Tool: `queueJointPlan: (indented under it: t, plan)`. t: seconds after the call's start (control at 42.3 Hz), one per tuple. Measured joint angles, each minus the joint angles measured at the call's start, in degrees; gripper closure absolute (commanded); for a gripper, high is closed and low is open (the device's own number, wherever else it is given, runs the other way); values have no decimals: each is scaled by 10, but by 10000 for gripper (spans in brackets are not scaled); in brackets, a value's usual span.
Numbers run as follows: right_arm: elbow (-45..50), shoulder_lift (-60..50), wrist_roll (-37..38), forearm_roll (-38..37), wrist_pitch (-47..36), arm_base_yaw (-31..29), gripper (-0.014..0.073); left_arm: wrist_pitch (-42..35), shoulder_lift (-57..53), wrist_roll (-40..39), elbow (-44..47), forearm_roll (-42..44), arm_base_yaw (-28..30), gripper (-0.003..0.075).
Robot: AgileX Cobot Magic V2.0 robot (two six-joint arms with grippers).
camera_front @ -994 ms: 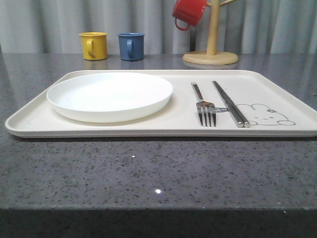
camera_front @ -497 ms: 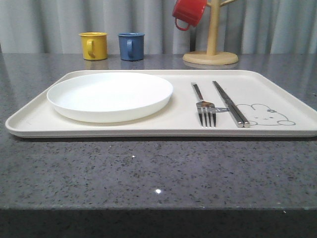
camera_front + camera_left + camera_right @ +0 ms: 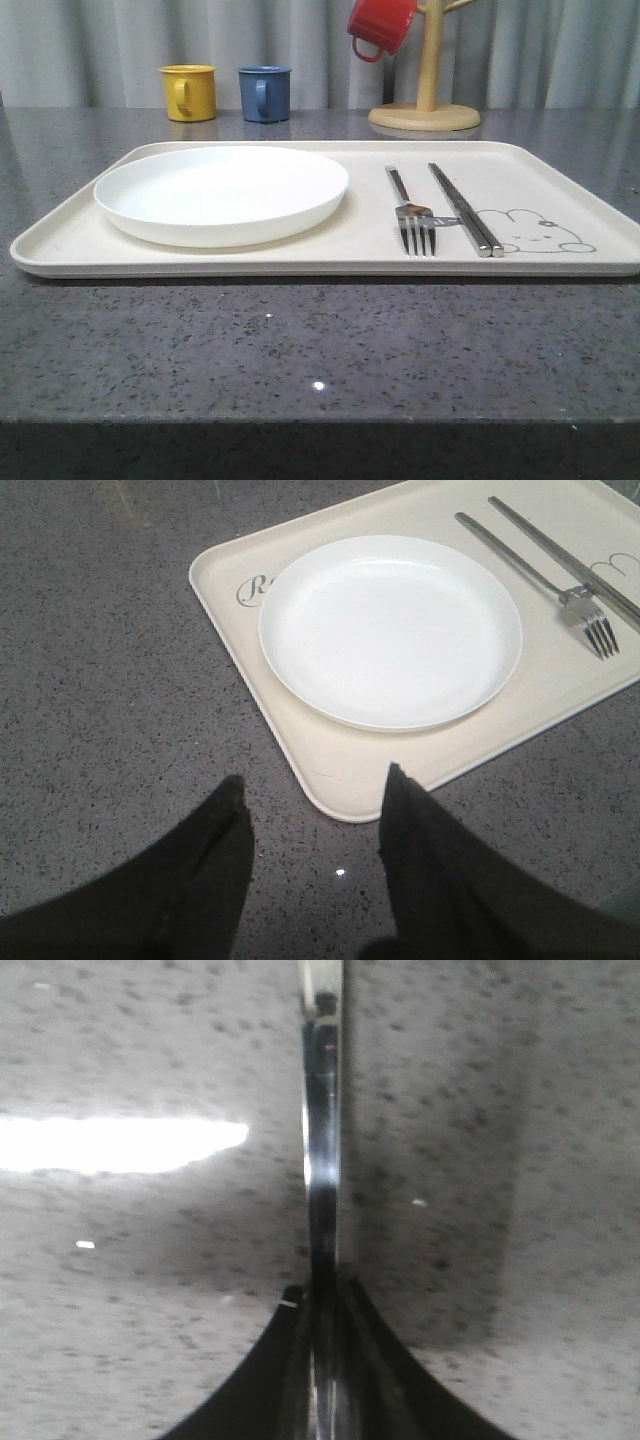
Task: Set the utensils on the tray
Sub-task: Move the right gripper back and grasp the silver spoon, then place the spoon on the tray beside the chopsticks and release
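Observation:
The cream tray (image 3: pixel 300 268) lies across the grey counter. On it rest a round white plate (image 3: pixel 222 192) at the left, a fork (image 3: pixel 412 212) and a pair of metal chopsticks (image 3: pixel 462 207) at the right, beside the bunny drawing. The left wrist view looks down on the tray (image 3: pixel 240 630), the plate (image 3: pixel 390 630), the fork (image 3: pixel 545 580) and the chopsticks (image 3: pixel 570 550). My left gripper (image 3: pixel 315 776) hangs open over the tray's near corner, holding nothing. My right gripper (image 3: pixel 322 1285) is shut on a slim shiny metal utensil handle (image 3: pixel 322 1160) above the counter; its far end is out of view.
At the back stand a yellow mug (image 3: pixel 190 92) and a blue mug (image 3: pixel 265 93). A red mug (image 3: pixel 382 25) hangs on a wooden mug tree (image 3: pixel 427 100) behind the tray. Bare speckled counter (image 3: pixel 300 350) stretches in front of the tray.

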Motion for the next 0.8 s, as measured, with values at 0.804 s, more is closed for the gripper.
queueJointPlan:
  t: [0.804]
  plan:
    - [0,-99,234,65,6,318,555,-5,0,0,0,0,0,418]
